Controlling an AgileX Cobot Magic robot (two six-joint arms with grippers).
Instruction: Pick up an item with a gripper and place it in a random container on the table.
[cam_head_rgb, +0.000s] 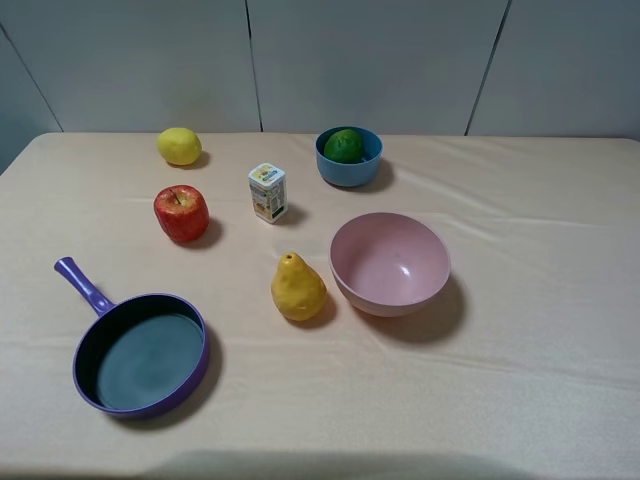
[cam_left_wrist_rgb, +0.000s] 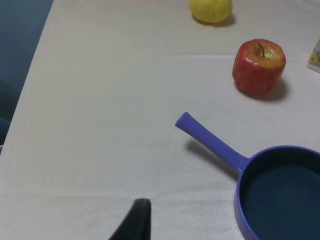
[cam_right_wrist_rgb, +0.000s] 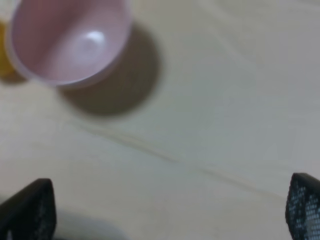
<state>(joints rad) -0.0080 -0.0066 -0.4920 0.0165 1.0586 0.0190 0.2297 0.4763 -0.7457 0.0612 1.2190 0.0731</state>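
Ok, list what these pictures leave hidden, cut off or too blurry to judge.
- Lime: its underside is hidden by the blue bowl, exterior high view.
- Carton: print too small to read; cut off at the edge in the left wrist view.
- Left hand: one dark tip shows, the rest is cut off.
- Right hand: two fingertips at the edges, blurred.
- Pink bowl: blurred, cropped in the right wrist view.

On the counter (cam_head_rgb: 540, 300), the lime (cam_head_rgb: 344, 146) sits in the small bowl (cam_head_rgb: 349, 170) at the back. The carton (cam_head_rgb: 267, 193) stands left of it, the lemon (cam_head_rgb: 179, 146) farther left. The apple (cam_head_rgb: 181, 213) lies before the lemon, the pan (cam_head_rgb: 140, 353) nearest front-left. The pear (cam_head_rgb: 297, 289) is just left of the large bowl (cam_head_rgb: 390, 265).
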